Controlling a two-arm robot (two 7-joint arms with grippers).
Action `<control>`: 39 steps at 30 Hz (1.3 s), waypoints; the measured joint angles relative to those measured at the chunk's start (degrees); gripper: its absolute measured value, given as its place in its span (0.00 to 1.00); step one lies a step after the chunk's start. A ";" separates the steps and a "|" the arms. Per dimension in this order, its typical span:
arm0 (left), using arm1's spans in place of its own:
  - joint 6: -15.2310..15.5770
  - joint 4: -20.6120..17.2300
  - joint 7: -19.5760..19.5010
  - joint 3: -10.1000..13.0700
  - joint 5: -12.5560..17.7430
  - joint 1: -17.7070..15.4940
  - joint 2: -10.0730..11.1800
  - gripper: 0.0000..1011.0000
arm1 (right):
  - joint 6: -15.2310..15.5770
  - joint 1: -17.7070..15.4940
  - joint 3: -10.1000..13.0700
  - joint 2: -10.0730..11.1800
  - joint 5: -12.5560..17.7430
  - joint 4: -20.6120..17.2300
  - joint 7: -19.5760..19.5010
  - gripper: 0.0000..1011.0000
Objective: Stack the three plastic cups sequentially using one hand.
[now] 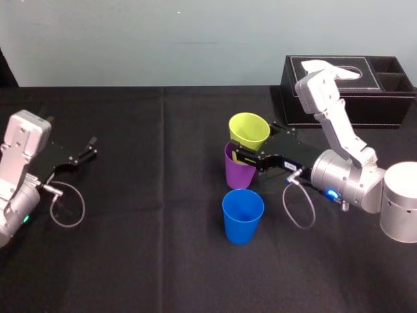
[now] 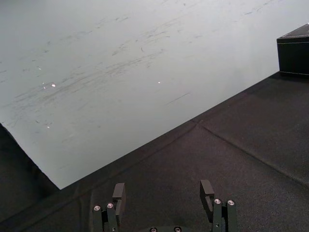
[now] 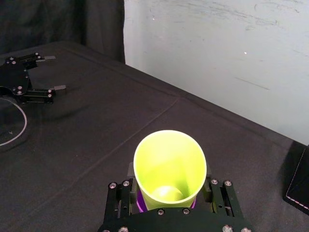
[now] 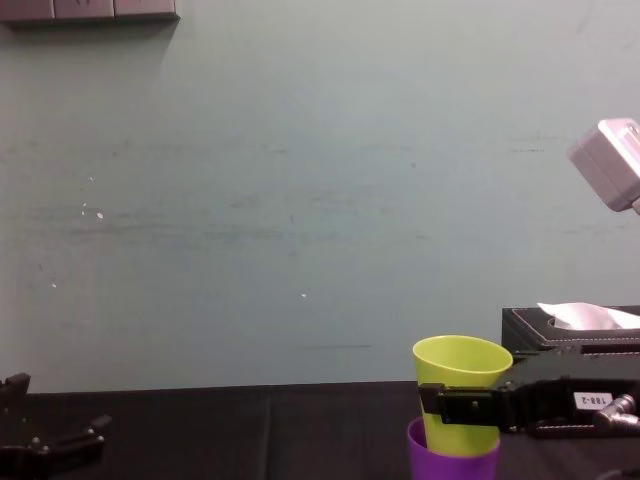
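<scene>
**Tech:** Where are the cups right now?

**Me:** My right gripper [image 1: 246, 154] has its fingers clamped on the lime cup [image 1: 249, 129], one on each side of it, below the rim. Its base sits inside the mouth of the purple cup [image 1: 238, 173], which stands upright on the worktop [image 1: 143, 248]. The lime cup leans a little and looks only partly seated. The blue cup [image 1: 242, 215] stands alone, near the purple one, on the side toward me, mouth up.

**Tech:** And your other arm?

**Me:** The left gripper [image 1: 85, 151] is parked well off to my left, low over the worktop, with its fingers apart and nothing between them.

**Tech:** How do you expect these cups to handle?

**Me:** I'd judge them light, thin-walled and smooth. A hard squeeze would flex the wall into an oval and could jam one cup in the next. A slack squeeze lets the taper slide out downward. Empty, they would also tip at a light knock.

**Tech:** So where do you take hold?

**Me:** On the side wall, across the width and a bit under the rim, where the plastic is probably stiffest. That leaves the lower part free to enter the next cup. For the nested pair, I'd grip where the walls overlap.

**Tech:** Anything in the way?

**Me:** The black tissue box [image 1: 352, 91] sits behind my right arm, well apart from the cups.
</scene>
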 joint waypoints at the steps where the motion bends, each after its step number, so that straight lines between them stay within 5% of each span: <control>1: 0.00 0.00 0.00 0.00 0.00 0.00 0.00 1.00 | 0.00 0.01 0.00 0.00 0.00 -0.01 0.00 0.72; 10: 0.00 0.00 0.00 0.00 0.00 0.00 0.00 1.00 | 0.00 0.06 -0.01 0.03 0.00 -0.15 -0.04 0.72; 22: 0.00 0.00 0.00 0.00 -0.01 0.00 0.00 1.00 | 0.02 0.11 -0.07 0.08 -0.03 -0.28 -0.09 0.99; 39: 0.00 0.00 0.00 0.00 0.00 0.00 0.00 1.00 | -0.08 -0.09 -0.02 0.37 -0.09 -0.59 -0.10 0.99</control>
